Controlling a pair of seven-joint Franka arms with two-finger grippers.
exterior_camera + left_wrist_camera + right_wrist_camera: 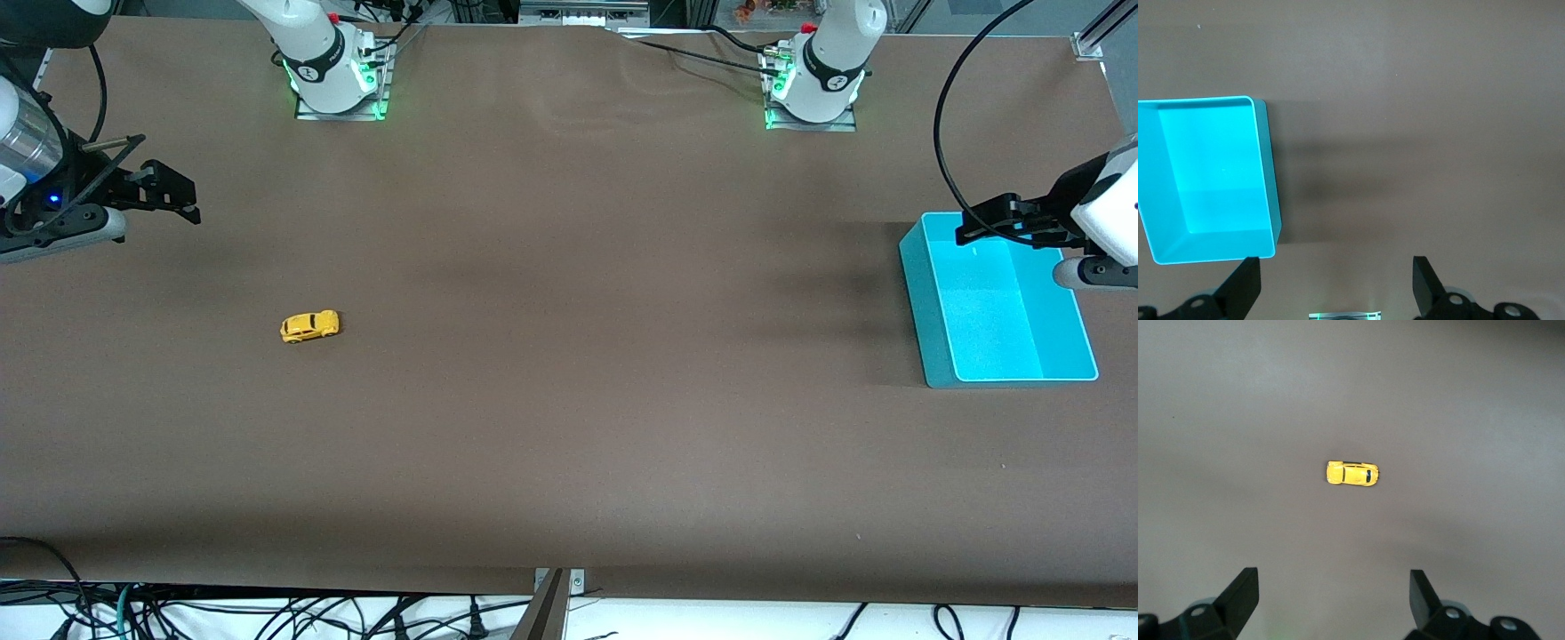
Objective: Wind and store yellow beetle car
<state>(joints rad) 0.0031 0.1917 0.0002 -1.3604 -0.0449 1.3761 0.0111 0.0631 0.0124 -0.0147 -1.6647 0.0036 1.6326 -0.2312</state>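
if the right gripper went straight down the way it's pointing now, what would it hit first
Most likely bare table. The right gripper, open, points down at the brown surface, and in its wrist view the yellow car sits ahead of the fingertips rather than between them, so it would probably miss the car. Depth is hard to judge.

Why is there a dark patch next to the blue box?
Front view: a soft shadow lies on the table beside the turquoise bin; left wrist view: the same shadow darkens the table by the bin's wall; right wrist view: the yellow beetle car is evenly lit.
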